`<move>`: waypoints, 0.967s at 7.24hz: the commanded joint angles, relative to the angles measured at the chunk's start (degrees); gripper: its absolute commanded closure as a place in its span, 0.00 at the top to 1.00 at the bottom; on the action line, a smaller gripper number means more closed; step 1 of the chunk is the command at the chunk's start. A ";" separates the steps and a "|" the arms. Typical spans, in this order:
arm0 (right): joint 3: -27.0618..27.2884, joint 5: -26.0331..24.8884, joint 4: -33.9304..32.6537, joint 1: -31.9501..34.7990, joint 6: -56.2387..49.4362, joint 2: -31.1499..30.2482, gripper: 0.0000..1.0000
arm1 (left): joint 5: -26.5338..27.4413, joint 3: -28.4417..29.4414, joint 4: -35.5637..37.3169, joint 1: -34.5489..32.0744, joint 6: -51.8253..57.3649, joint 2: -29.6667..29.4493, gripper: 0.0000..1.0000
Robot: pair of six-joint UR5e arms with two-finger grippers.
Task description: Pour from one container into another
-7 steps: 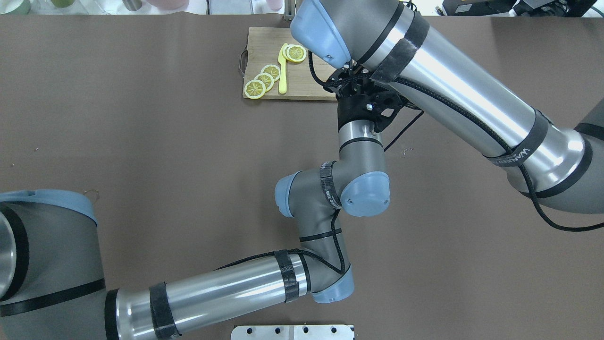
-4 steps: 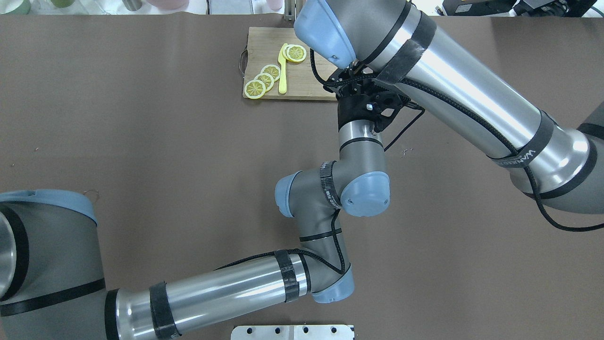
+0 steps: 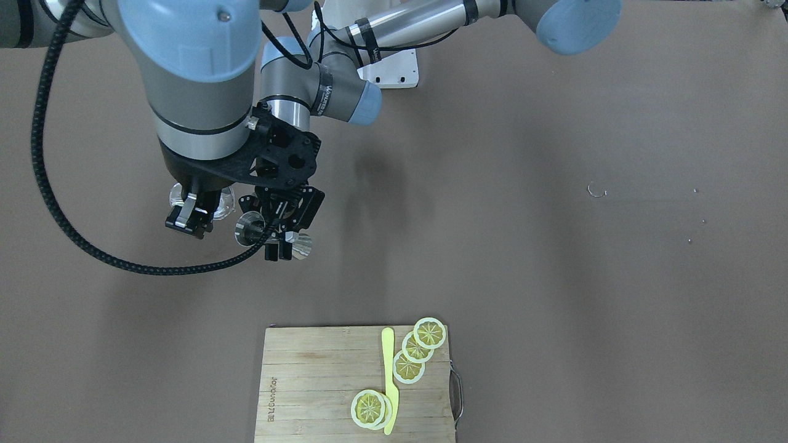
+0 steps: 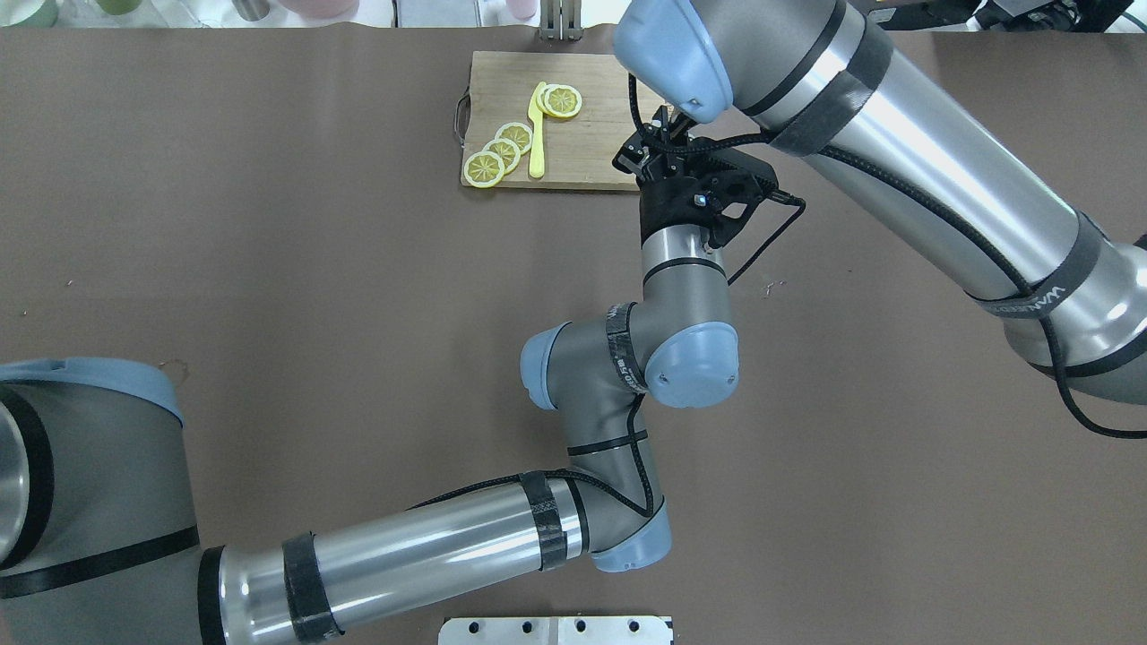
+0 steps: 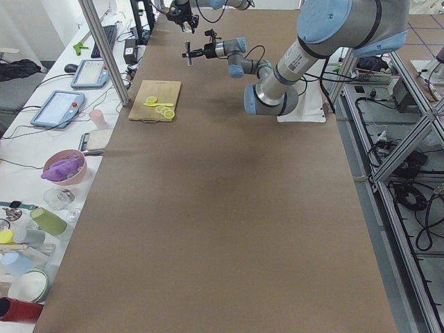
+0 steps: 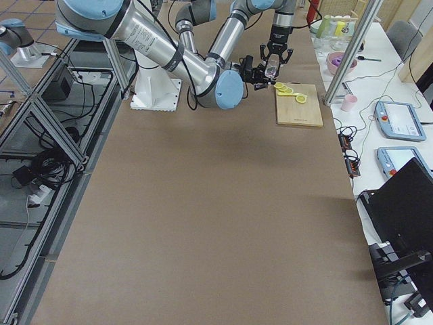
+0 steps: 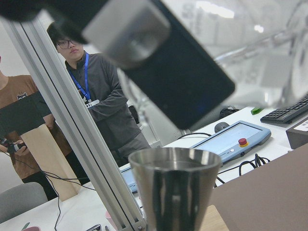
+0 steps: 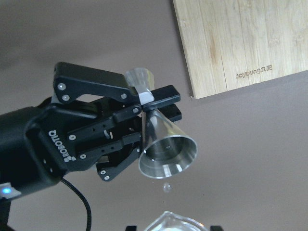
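Jigger (image 8: pixel 166 144) first: I had it pinched at its narrow waist in my left gripper (image 8: pixel 146 100), the two black fingers closed tight on the metal. It was out beyond the bent joints of my left arm (image 4: pixel 618 394) and raised above the brown table (image 4: pixel 269 269). It was tipped over. From my right wrist camera its wide mouth faced the rim of the glass, with one small clear drop (image 8: pixel 166 187) in the air between the two. Just beside it, my right gripper (image 3: pixel 188 220) came down from above and held the glass (image 3: pixel 223 204), fingers about half open around it. Jigger and glass were close together, but I could not tell whether they touched. From my left wrist camera the glass was only a blur above the jigger's upper cone. Farther out, near the far edge of the table, a wooden cutting board (image 4: pixel 591 152) lay flat. It carried lemon slices (image 4: pixel 504 152) and a yellow knife (image 4: pixel 537 134): three slices overlapped in a row on the left of the knife, and more lay by its far end. Past the table's edge stood an aluminium post (image 7: pixel 67 125). Behind it was a person (image 7: pixel 103 110) in a grey top with a blue lanyard, near a tablet (image 7: pixel 231 143) with a red button.
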 commanded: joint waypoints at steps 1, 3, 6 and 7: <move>3.80 3.65 2.14 3.57 0.07 -3.45 0.00 | -0.11 -0.43 -0.05 -0.48 0.00 0.53 0.00; 8.02 9.44 6.70 7.78 0.16 -9.06 0.00 | -0.29 -2.26 -0.48 -1.27 -0.09 2.54 0.00; 12.52 15.16 18.03 11.75 0.68 -18.73 0.00 | -0.81 -6.49 -4.67 -4.34 -0.27 9.04 0.00; 13.66 15.96 21.80 12.63 0.69 -21.98 0.00 | -1.86 -7.02 -7.40 -5.31 -0.27 11.24 0.00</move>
